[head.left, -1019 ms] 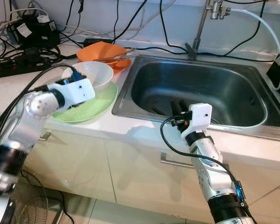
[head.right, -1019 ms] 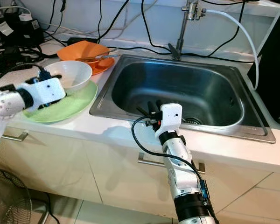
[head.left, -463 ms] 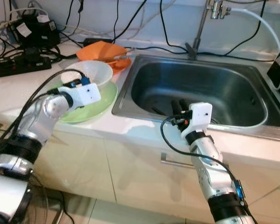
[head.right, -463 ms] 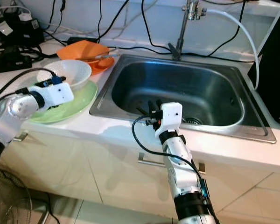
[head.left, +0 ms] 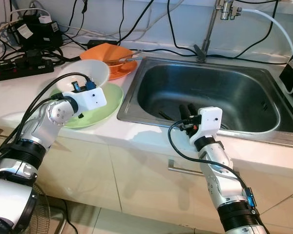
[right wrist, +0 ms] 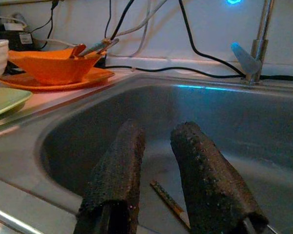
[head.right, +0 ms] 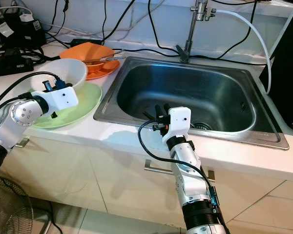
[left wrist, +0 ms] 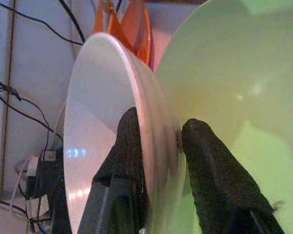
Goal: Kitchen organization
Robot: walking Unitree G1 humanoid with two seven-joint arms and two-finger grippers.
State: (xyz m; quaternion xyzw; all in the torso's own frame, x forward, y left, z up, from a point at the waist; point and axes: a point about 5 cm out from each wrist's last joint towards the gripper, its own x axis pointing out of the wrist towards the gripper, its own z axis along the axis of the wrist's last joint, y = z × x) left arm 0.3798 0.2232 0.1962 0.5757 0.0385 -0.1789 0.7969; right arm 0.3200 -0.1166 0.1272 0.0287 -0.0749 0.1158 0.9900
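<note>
A white bowl [head.left: 85, 73] is tilted up on its edge over the light green plate [head.left: 107, 102] on the counter left of the sink. My left gripper [left wrist: 156, 127] is shut on the bowl's near rim, one finger inside and one outside. Behind it an orange bowl [head.left: 107, 52] holding utensils rests on an orange plate [head.left: 126, 68]. My right gripper [head.left: 187, 109] hovers just inside the front edge of the steel sink [head.left: 244, 129], open with nothing between its fingers. A thin stick [right wrist: 168, 202] lies on the sink floor beneath it.
Power strips, adapters and black cables [head.left: 24, 53] crowd the back left of the counter. The tap [head.left: 207, 34] and a white hose [head.left: 278, 29] stand behind the sink. A fan [head.left: 31, 217] sits on the floor at lower left.
The white bowl sat flat on the green plate; now my left gripper holds its rim and has tipped it up toward the wall. The right arm has stayed still.
</note>
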